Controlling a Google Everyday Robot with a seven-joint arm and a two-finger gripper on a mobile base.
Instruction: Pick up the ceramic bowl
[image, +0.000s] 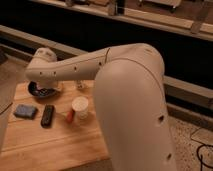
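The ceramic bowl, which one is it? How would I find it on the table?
Look at the wooden table, at its far left corner, where the white arm ends in its gripper. The ceramic bowl sits right there, behind the blue pad and the black bar. It is round, dark and shallow, wider than the white cup.

Glossy black ceramic bowl (37, 91) beneath the jaws, on a matt wooden table (60, 142).
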